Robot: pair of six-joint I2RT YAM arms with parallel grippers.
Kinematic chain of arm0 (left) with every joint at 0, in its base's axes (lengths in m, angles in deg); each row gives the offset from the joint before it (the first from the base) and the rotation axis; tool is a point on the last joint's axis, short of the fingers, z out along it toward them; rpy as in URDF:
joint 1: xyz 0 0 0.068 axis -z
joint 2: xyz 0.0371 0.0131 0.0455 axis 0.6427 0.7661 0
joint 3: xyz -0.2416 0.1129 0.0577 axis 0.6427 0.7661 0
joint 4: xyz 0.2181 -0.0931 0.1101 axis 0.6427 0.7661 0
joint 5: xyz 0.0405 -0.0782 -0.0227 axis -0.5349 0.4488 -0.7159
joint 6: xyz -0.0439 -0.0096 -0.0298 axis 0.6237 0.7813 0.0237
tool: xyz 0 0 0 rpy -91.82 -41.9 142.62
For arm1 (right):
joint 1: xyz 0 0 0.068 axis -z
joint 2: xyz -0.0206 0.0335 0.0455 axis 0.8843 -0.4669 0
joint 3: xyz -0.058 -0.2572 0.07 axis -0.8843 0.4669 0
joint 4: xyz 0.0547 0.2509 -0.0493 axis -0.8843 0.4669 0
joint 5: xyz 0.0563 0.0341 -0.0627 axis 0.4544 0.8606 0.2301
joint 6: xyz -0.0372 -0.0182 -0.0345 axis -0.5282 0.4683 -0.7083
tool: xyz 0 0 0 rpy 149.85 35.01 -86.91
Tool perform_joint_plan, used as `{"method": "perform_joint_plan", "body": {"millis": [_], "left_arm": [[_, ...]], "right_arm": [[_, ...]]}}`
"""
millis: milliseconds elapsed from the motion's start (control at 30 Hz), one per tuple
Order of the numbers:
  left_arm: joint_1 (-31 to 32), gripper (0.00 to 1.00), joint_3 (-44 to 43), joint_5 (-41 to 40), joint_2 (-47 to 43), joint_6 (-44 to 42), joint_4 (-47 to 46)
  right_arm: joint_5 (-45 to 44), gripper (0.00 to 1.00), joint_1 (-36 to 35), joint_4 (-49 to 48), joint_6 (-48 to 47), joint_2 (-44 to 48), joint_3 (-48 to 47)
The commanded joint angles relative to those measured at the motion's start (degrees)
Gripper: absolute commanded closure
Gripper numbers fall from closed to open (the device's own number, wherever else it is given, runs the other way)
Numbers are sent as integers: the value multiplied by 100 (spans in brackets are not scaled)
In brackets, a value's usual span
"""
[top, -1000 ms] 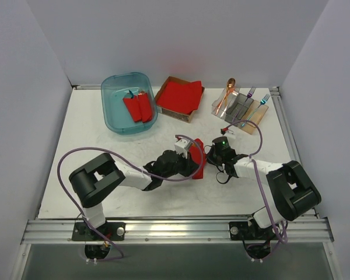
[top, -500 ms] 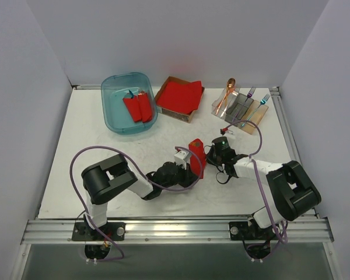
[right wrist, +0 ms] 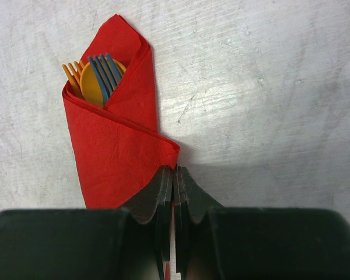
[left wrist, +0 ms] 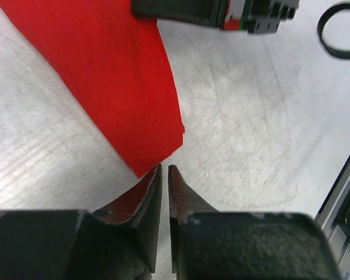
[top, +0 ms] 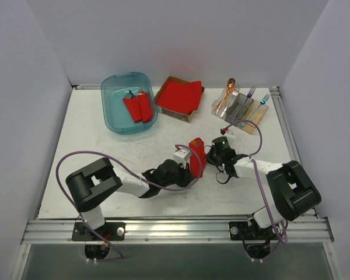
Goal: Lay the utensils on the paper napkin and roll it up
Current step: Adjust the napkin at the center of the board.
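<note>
Nearest me, the left gripper [left wrist: 164, 170] stands a crack apart, its tips just beside the lower corner of the paper napkin [left wrist: 111, 76] with nothing between them. The right gripper [right wrist: 174, 170] is pressed together against the napkin's folded edge. The napkin lies mid-frame on the counter [top: 93, 140], wrapped round an orange-yellow spoon [right wrist: 88, 87] and a blue fork [right wrist: 105, 73]. At upper left sits a blue tub [top: 108, 111].
</note>
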Motion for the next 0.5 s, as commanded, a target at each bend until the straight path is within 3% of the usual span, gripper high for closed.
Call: {"method": "perform_joint_plan", "body": {"millis": [0,200,467], "left_arm": [[11,82,-441,-369,-439,-296,806],[-253,81,-846,-255,-432,-410,1088],[-350,78,-1549,-395,210,-665,1631]], "right_arm": [[-197,100,26,40,7,196,-71],[-206,100,26,58,-10,231,-80],[-188,100,26,14,16,231,-36]]}}
